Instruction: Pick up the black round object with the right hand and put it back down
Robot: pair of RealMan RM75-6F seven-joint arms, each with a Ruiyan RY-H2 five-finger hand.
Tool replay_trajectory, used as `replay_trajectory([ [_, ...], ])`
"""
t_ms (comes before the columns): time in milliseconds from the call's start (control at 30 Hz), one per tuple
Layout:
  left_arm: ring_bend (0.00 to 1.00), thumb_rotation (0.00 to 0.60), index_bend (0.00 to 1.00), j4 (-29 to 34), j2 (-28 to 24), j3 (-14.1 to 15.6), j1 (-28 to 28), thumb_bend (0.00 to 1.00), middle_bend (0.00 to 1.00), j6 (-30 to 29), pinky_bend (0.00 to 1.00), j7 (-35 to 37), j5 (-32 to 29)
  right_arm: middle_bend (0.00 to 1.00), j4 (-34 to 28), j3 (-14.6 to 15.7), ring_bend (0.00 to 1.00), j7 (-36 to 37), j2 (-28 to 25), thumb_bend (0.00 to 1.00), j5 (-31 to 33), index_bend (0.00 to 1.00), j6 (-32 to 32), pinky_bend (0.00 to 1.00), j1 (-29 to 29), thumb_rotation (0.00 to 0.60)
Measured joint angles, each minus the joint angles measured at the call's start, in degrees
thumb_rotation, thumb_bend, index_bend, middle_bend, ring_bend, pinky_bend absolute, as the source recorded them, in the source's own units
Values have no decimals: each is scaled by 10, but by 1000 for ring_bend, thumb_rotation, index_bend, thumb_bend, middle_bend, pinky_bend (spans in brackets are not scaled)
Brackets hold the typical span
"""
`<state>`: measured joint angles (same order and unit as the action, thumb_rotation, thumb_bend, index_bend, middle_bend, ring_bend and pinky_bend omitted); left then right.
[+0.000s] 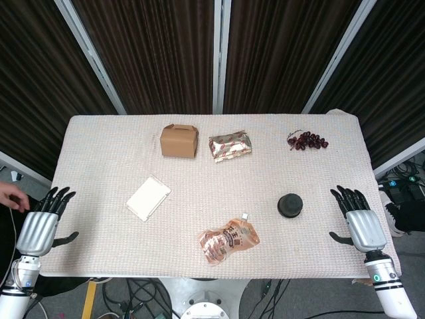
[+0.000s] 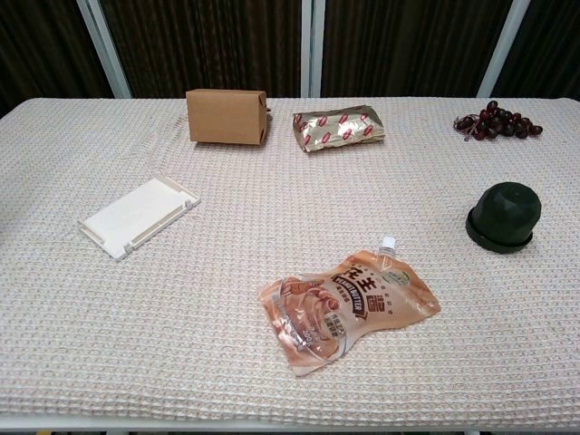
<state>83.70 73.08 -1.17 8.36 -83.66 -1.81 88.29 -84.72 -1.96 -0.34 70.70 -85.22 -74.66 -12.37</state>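
Nothing started yet: your right hand waits at the table's near right edge, empty, fingers apart.

Nearest you, your left hand rests at the left edge, also spread and holding nothing. The black round object sits on the cloth just inward of your right hand, seemingly untouched, a spouted pouch to its left. Farther back lie grapes. Reach, lift and set-down all remain.

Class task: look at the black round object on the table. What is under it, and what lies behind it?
Under the black round object only the woven tablecloth shows; the patch beneath it is covered. Behind it, well apart, lie grapes.
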Motion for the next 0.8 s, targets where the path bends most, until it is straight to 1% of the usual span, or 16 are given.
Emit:
replay_trajectory([
  [267,0,600,129,5,-2,1,2,23,67,3,218,0,2,20,2,-1,0,4,1,33,5,0,5,0,-1,600],
  [467,0,600,129,8,-6,-1,6,23,67,7,218,0,3,41,17,-3,0,28,15,31,13,0,17,0,-4,600],
  [567,0,600,129,7,-6,0,5,23,67,8,218,3,0,51,34,-3,0,57,28,30,17,0,27,0,-7,600],
  [800,0,600,129,-11,4,3,3,23,67,10,218,15,-2,59,97,-12,0,119,71,26,33,0,79,0,-31,600],
])
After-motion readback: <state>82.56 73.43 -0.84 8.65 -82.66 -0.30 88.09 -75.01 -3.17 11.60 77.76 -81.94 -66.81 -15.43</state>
